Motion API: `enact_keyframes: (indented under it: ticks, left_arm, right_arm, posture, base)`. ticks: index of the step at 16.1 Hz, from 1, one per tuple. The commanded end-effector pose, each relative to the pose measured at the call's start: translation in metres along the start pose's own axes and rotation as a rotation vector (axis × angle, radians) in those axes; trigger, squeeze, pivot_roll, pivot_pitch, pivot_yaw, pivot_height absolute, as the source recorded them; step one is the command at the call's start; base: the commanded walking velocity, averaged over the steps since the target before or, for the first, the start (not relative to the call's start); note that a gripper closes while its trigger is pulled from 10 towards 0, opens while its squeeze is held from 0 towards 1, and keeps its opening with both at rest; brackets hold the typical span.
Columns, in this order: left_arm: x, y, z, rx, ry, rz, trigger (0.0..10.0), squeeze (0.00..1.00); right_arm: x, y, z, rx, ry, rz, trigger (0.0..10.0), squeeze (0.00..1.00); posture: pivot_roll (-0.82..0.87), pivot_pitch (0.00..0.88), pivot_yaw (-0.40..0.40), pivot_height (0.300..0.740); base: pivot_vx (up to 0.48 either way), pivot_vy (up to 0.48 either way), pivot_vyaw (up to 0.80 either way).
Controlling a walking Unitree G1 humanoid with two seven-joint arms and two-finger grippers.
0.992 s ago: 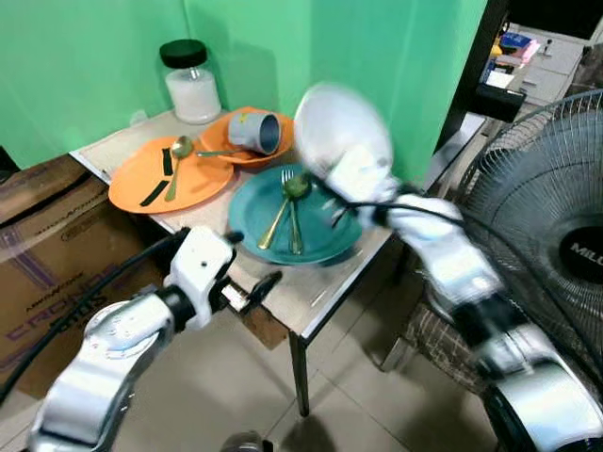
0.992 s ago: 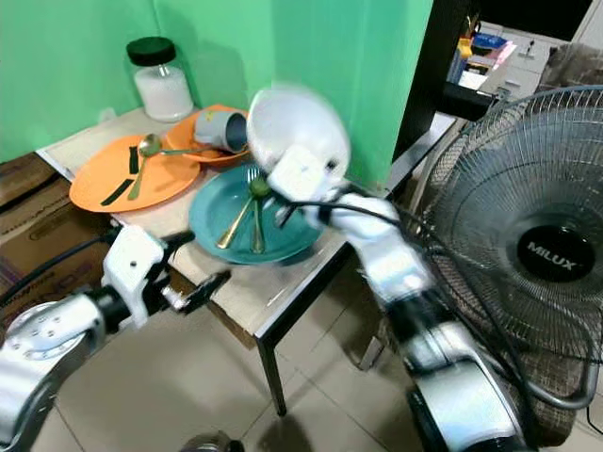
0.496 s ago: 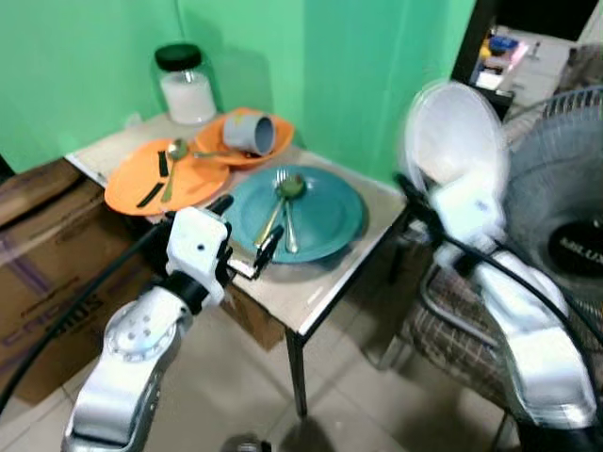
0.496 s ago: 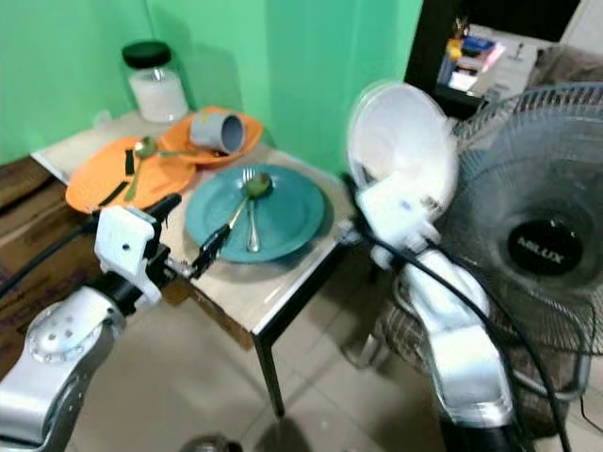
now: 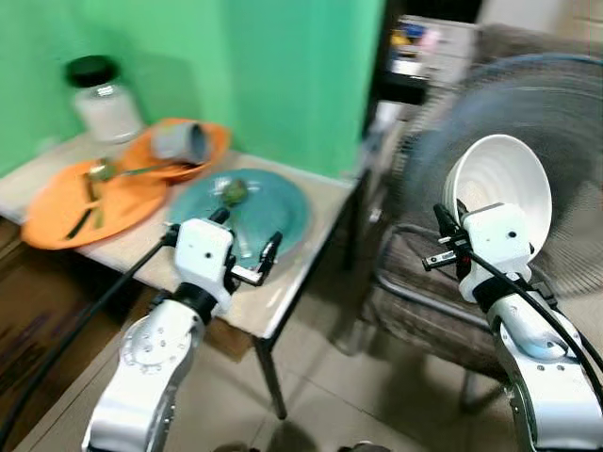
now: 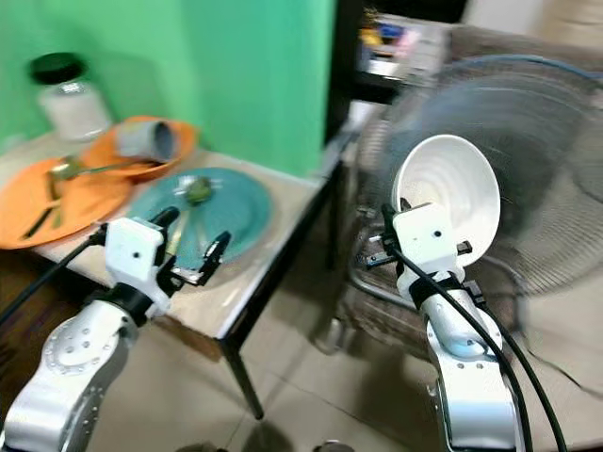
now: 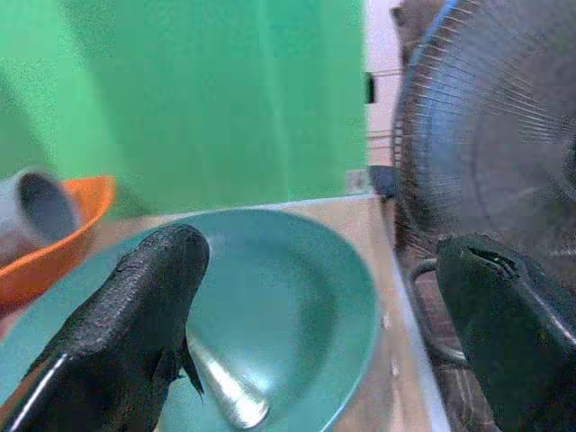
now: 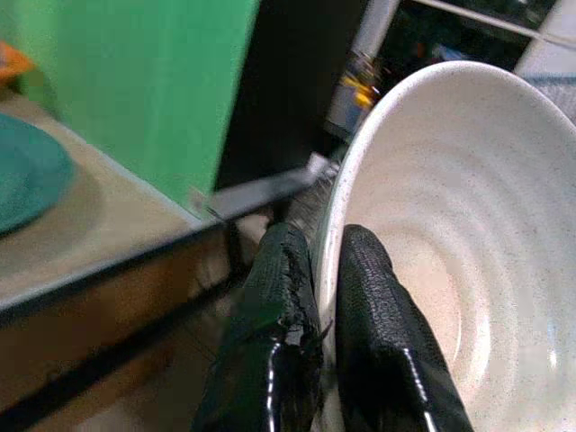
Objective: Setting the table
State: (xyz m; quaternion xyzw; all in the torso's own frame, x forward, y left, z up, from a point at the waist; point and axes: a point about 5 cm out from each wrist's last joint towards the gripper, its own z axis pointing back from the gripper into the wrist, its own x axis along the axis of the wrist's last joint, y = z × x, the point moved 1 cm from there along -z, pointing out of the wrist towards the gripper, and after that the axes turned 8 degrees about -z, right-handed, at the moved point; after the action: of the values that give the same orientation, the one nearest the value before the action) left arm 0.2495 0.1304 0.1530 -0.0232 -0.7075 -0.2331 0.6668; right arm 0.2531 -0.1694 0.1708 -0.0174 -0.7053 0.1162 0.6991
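Observation:
A white bowl (image 5: 504, 179) is held up on edge in front of a fan, well right of the table. My right gripper (image 8: 326, 261) is shut on its rim, one finger (image 8: 274, 306) outside and one inside. My left gripper (image 5: 247, 235) hangs open over the table's front edge, just above the near rim of a teal plate (image 5: 278, 202). A spoon (image 5: 231, 191) and a fork lie in that plate. Further left are an orange plate (image 5: 52, 202) with a spoon on it and an orange dish (image 5: 212, 141) holding a tipped grey cup (image 5: 179, 141).
A big standing fan (image 5: 565, 113) fills the space behind the bowl. Below it stands a seat with checked fabric (image 5: 424, 301). A lidded white jar (image 5: 104, 99) is at the table's back by the green wall. Tiled floor lies beneath the table's corner (image 5: 283, 301).
The view has swung right. My right arm carried the bowl from above the teal plate out past the table to the fan. My left gripper rose to the teal plate's near edge.

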Motion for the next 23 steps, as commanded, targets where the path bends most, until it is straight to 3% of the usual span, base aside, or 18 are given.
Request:
enact_keyframes:
  ticks: [1, 5, 6, 7, 10, 15, 18, 20, 23]
  left_arm:
    - [-0.001, 0.002, -0.002, 0.015, 0.014, -0.032, 10.0, 0.27]
    - [-0.006, 0.008, -0.001, 0.010, 0.034, -0.035, 10.0, 0.21]
    - [-0.006, 0.006, -0.002, -0.018, 0.035, -0.034, 10.0, 0.15]
    - [-0.007, 0.001, -0.004, -0.062, 0.032, -0.025, 10.0, 0.00]
    - [-0.011, 0.001, -0.009, -0.031, 0.040, 0.002, 10.0, 0.00]
    - [-0.015, 0.007, -0.004, 0.046, 0.086, -0.001, 10.0, 0.00]
    - [-0.019, 0.005, 0.012, 0.078, 0.119, -0.033, 10.0, 0.00]
    - [-0.020, 0.007, 0.016, 0.104, 0.137, -0.031, 10.0, 0.00]
    - [-0.016, 0.007, 0.009, 0.091, 0.121, -0.056, 10.0, 0.00]
  right_arm:
    - [0.003, 0.004, 0.001, 0.011, -0.006, 0.002, 10.0, 0.00]
    - [-0.015, 0.024, 0.003, 0.145, 0.112, 0.093, 10.0, 0.00]
    - [-0.016, 0.025, 0.005, 0.163, 0.130, 0.097, 10.0, 0.00]
    - [-0.018, 0.025, 0.007, 0.171, 0.154, 0.101, 10.0, 0.00]
    - [-0.020, 0.023, 0.008, 0.168, 0.190, 0.097, 10.0, 0.00]
    - [-0.015, 0.025, 0.002, 0.180, 0.173, 0.105, 10.0, 0.00]
    - [-0.019, 0.029, -0.004, 0.247, 0.195, 0.155, 10.0, 0.00]
    - [-0.018, 0.030, -0.006, 0.251, 0.193, 0.151, 10.0, 0.00]
    - [-0.019, 0.026, -0.006, 0.207, 0.194, 0.138, 10.0, 0.00]
  posture:
    - [0.09, 0.000, 0.006, 0.740]
    - [0.07, 0.000, 0.017, 0.740]
    - [0.06, 0.000, 0.025, 0.740]
    - [0.04, 0.000, 0.035, 0.740]
    - [0.03, 0.000, 0.035, 0.740]
    - [0.07, 0.000, -0.020, 0.740]
    - [0.13, 0.000, -0.093, 0.740]
    - [0.13, 0.000, -0.093, 0.740]
    - [0.13, 0.000, -0.070, 0.740]
  base:
    - [0.000, 0.000, -0.80]
    - [0.000, 0.000, -0.80]
    - [0.000, 0.000, -0.80]
    - [0.000, 0.000, -0.80]
    - [0.000, 0.000, -0.80]
    - [0.000, 0.000, -0.80]
    - [0.000, 0.000, -0.80]
    - [0.000, 0.000, -0.80]
    - [0.000, 0.000, -0.80]
